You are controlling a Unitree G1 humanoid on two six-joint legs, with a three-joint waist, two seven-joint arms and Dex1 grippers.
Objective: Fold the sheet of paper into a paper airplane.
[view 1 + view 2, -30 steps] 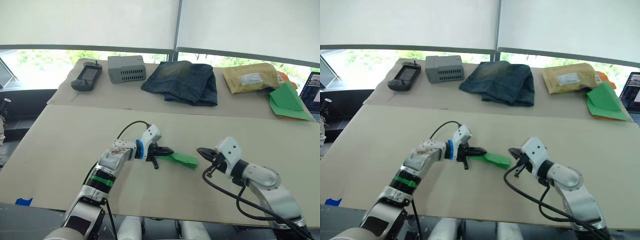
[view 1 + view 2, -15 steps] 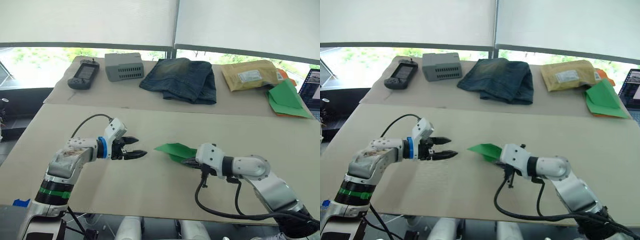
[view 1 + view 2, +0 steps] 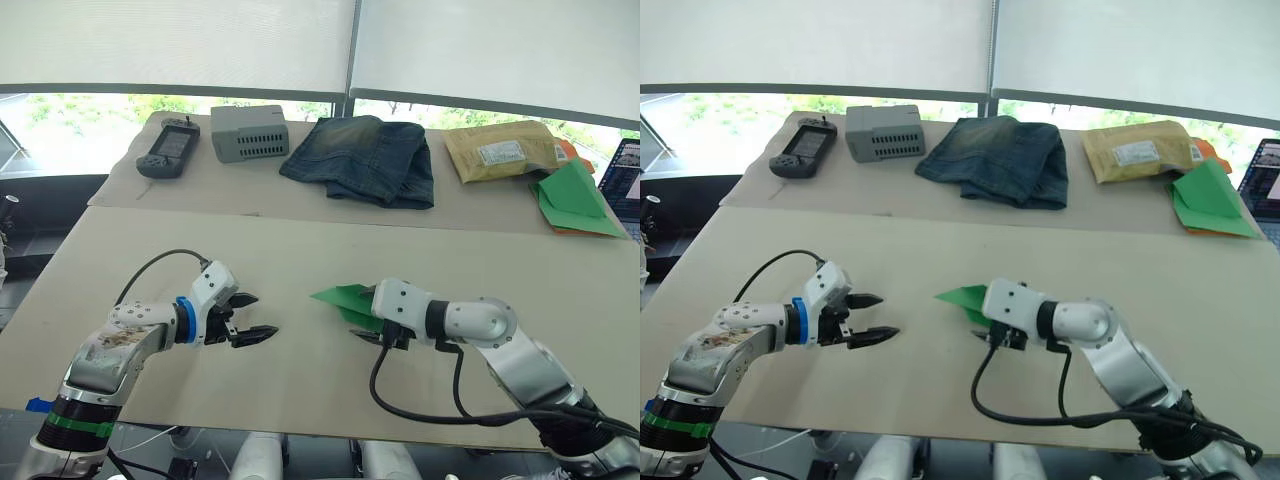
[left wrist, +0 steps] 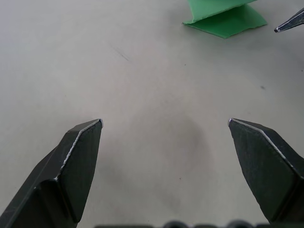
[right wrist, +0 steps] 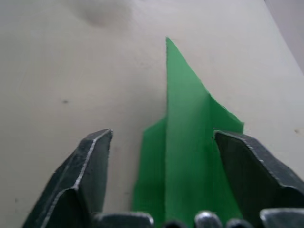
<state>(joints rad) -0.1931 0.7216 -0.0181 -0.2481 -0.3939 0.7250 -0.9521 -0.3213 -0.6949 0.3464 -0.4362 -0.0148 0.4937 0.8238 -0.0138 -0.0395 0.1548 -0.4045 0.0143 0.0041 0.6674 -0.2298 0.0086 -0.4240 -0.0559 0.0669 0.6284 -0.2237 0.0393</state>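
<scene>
The bright green sheet of paper, folded into a narrow pointed paper airplane (image 3: 338, 296), lies on the beige table (image 3: 300, 250) with its tip toward my left. My right gripper (image 3: 364, 324) is at its wide end, open, and the paper (image 5: 183, 142) runs out between the spread fingers (image 5: 90, 161). My left gripper (image 3: 259, 315) hovers open over bare table a short way left of the tip, apart from it. In the left wrist view the green paper (image 4: 223, 14) lies well beyond the open fingers (image 4: 78, 152).
On the far table stand a handheld game console (image 3: 170, 152), a grey box (image 3: 248, 133), folded jeans (image 3: 365, 160), a padded envelope (image 3: 500, 152) and a green paper heap with an orange sheet (image 3: 575, 200). A laptop (image 3: 626, 175) shows at the right edge.
My left gripper let go of the paper, opened and drew back left and nearer. My right gripper took the paper's wide end, then opened around it as it came to lie on the table.
</scene>
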